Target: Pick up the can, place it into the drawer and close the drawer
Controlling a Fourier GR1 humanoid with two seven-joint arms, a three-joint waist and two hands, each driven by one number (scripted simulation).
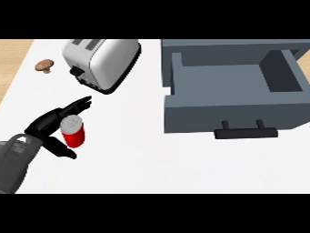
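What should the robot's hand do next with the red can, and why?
Probably curl the left hand around the can. Its fingers are straight beside the upright can, thumb below, nothing gripped yet. The drawer already stands open.

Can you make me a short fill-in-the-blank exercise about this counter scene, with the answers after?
1. The can is colored ____.
2. The drawer stands ____.
3. The left robot hand is beside the can, with the ____ just behind them.
4. The small brown thing left of the toaster is a ____.

Missing words: red; open; toaster; mushroom
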